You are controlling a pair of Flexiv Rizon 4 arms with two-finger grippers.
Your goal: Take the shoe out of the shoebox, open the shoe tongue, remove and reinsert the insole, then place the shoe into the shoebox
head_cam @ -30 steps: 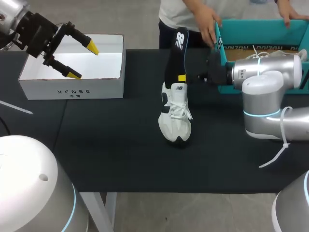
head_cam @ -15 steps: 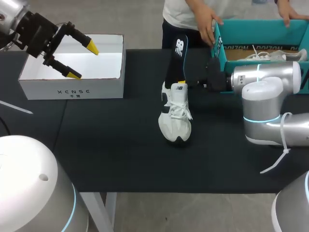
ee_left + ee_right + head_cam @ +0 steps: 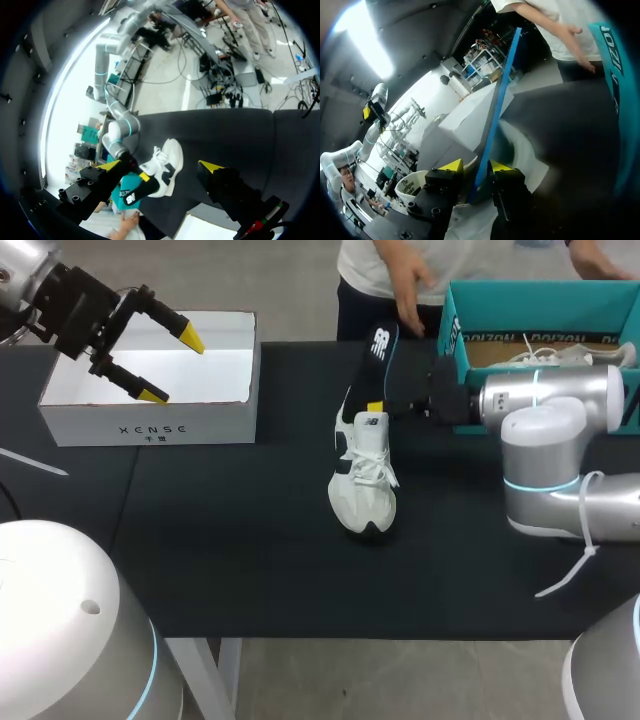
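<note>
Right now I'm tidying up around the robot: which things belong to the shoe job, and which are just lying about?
Job: shoe, insole in the right claw, teal shoebox.
Lying about: white box, second shoe inside the shoebox.

The shoe (image 3: 362, 480) sits mid worktop (image 3: 250, 540), the insole (image 3: 372, 365) sticking up from its back, pinched by the right hand (image 3: 476, 169). Back left stands a box (image 3: 150, 420), the left hand (image 3: 165, 365) above it. Back right is the shoebox (image 3: 520, 300).
</note>
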